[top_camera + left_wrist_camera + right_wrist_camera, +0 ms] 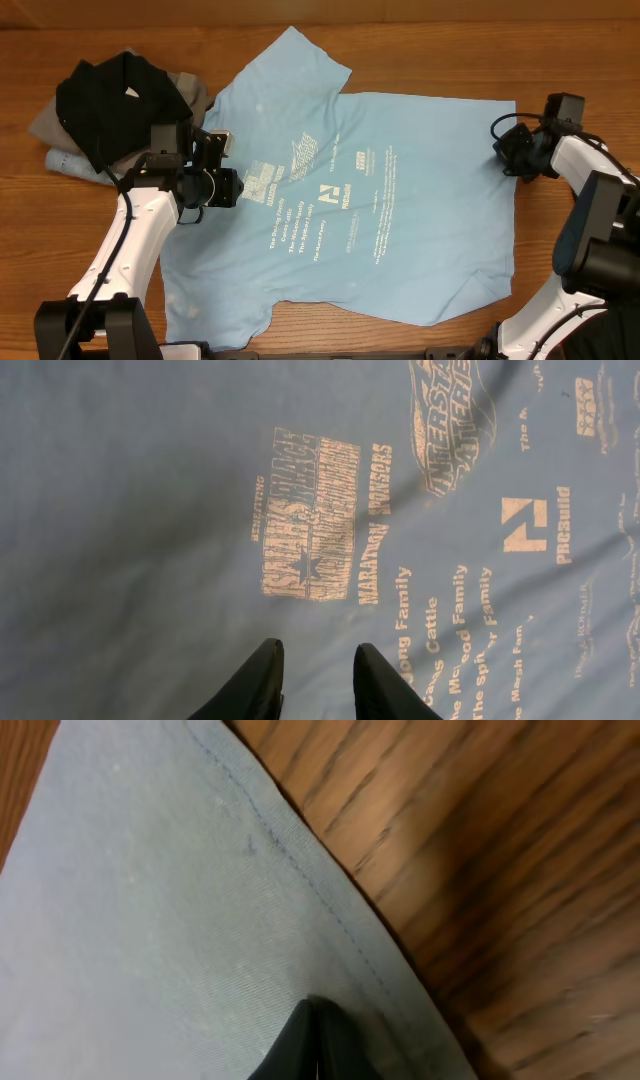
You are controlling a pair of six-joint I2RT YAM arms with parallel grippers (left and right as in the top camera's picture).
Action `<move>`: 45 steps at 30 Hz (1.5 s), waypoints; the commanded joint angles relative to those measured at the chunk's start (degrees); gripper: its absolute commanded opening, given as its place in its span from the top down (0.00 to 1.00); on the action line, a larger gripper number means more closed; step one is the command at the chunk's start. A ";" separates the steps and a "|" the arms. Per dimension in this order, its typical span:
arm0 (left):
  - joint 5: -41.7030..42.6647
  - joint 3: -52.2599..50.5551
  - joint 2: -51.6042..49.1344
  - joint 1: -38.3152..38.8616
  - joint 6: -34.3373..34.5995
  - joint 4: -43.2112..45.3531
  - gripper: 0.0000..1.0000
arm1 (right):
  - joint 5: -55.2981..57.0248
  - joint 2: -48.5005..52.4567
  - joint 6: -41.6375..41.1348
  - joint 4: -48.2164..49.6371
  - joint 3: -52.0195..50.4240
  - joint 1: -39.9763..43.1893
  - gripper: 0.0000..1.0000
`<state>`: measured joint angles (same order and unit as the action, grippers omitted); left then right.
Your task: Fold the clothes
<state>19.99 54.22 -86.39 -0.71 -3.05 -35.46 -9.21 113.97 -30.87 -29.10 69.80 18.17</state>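
Left fingers (255,685) hang slightly parted over the T-shirt (150,510) print, overhead centre-left; right fingers (300,1045), clenched shut, meet its hem, far right.

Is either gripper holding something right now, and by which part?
The right gripper seems shut on the light blue T-shirt, pinching it just inside its stitched hem. The left gripper hovers open above the print, holding nothing.
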 commanded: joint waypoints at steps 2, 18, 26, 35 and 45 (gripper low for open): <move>3.17 1.03 -0.42 0.68 -0.87 4.02 0.68 | 4.46 3.37 3.82 -3.08 0.35 2.43 0.96; -1.05 1.05 -14.58 2.73 -0.83 28.61 0.75 | -25.00 -16.85 8.85 -18.45 9.27 1.44 0.74; -8.92 1.05 -26.60 2.60 0.55 46.07 0.95 | -23.85 -21.11 11.45 -29.99 9.25 -5.66 0.76; -23.56 1.07 -30.51 -1.51 0.46 44.26 0.96 | -22.80 -21.11 11.39 -30.23 9.25 -12.07 0.79; -11.69 3.82 -28.89 -6.93 1.73 40.09 0.84 | -13.42 -21.11 8.94 -31.12 9.25 -15.19 0.79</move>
<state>5.82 58.02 -113.60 -7.05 -1.48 6.63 -28.27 93.08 -20.49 -60.14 78.35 2.94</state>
